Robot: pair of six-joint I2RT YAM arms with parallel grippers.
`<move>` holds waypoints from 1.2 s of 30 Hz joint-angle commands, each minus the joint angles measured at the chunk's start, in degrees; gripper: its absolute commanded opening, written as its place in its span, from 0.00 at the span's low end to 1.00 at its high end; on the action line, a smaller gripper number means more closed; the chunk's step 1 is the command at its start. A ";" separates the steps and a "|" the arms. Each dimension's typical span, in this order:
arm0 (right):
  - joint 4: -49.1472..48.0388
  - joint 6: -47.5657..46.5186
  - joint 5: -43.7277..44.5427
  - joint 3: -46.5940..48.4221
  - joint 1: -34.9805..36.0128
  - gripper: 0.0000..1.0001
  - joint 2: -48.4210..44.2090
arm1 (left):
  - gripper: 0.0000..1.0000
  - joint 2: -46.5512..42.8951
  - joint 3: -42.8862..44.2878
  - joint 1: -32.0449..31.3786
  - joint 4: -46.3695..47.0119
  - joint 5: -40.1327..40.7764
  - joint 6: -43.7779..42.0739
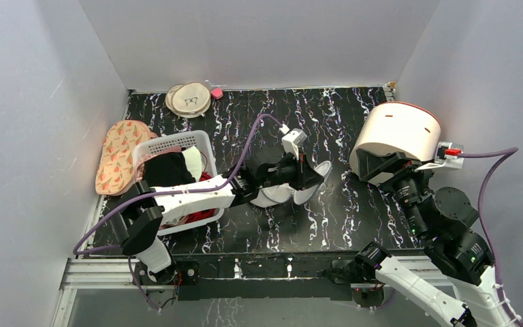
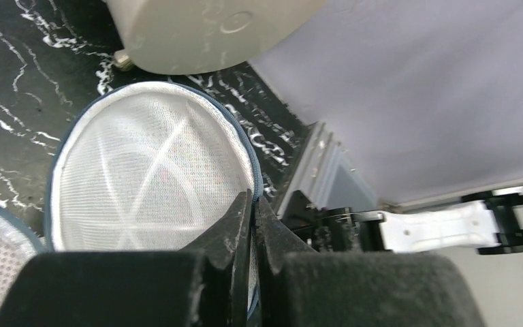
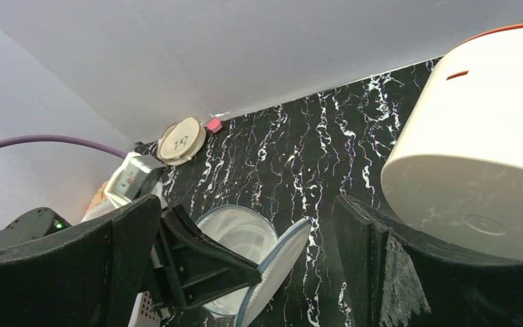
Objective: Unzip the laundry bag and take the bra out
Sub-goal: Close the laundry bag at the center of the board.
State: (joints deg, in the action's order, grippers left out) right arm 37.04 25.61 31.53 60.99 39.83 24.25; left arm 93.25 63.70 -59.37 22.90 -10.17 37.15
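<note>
One laundry bag (image 1: 277,196) lies near the middle of the worktop (image 1: 340,116). Its two mesh halves are splayed apart like a clam, so I judge the zip largely undone. I can't make out a bra inside from here.

The bag looks light and soft, with springy ribs under the mesh giving it shape, so I expect it to slide or tip if nudged. The dark zipper rim (image 2: 245,146) is the firm part to take. The mesh itself could snag.

My left gripper (image 2: 252,204) is pinched closed on that rim at the raised half; whether it has the pull tab I cannot tell. My right gripper (image 3: 248,204) stands wide open and empty, apart from the bag toward the right edge, beside the one cream drum (image 1: 398,129).

Further out I count:
- One white basket (image 1: 170,141) of dark and red clothes, just left of the bag.
- One carrot-print cloth (image 1: 119,153) by the left edge.
- Two beige discs (image 1: 188,99), as best I can count, and one small pink thing (image 1: 216,92) at the far edge, toward the far-left corner.
</note>
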 commanded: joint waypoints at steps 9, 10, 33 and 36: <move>-4.32 0.67 -1.77 0.28 -0.12 0.98 2.12 | 0.00 -10.02 -11.21 4.23 14.17 -1.37 11.38; -4.40 0.67 -1.95 0.29 -0.13 0.98 2.30 | 0.00 -11.04 -12.72 4.95 14.23 -0.47 12.27; -6.11 1.40 -13.81 -3.77 -0.17 0.98 13.42 | 0.00 -19.52 -37.56 19.98 15.22 7.99 30.36; -7.01 2.17 -17.20 -4.84 -0.16 0.98 17.04 | 0.00 -20.19 -39.08 20.09 13.13 10.60 31.10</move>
State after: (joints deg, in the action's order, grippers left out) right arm 33.30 26.76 20.67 57.47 39.83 37.63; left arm 75.44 26.41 -39.72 38.68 -3.60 66.96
